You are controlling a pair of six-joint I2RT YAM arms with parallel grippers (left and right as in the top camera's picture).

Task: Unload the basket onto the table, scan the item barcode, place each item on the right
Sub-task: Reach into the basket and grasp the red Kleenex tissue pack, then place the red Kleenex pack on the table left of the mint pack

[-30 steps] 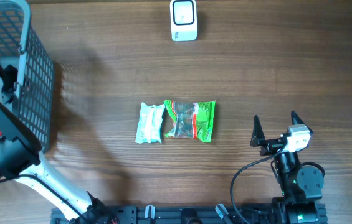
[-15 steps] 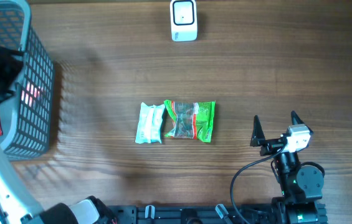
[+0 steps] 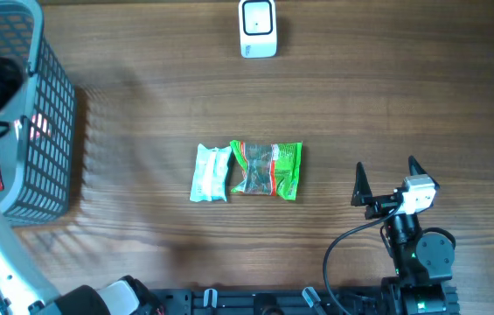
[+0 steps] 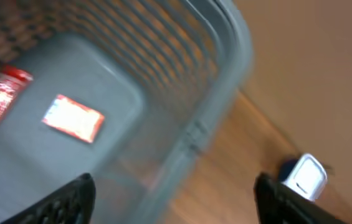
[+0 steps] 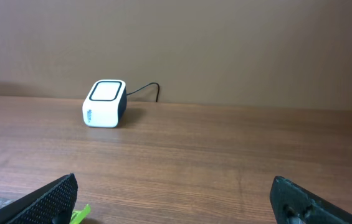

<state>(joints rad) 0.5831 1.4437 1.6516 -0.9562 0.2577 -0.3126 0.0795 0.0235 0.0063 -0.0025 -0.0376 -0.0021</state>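
A brown wood-grain counter [image 3: 421, 96] fills the overhead view. A grey mesh basket [image 3: 54, 131] stands at its far left corner, its solid floor and rounded rim blurred in the left wrist view. A plain tan wall [image 5: 238, 43] rises behind the counter's far edge.

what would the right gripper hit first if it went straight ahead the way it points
Likely the tan wall: only bare wooden table lies before it; the white box-shaped scanner sits left of that line.

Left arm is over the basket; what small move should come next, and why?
Probably lift the left gripper clear of the basket: its jaws stand open and empty, a red packet lies inside, and the white packet and green packet lie mid-table.
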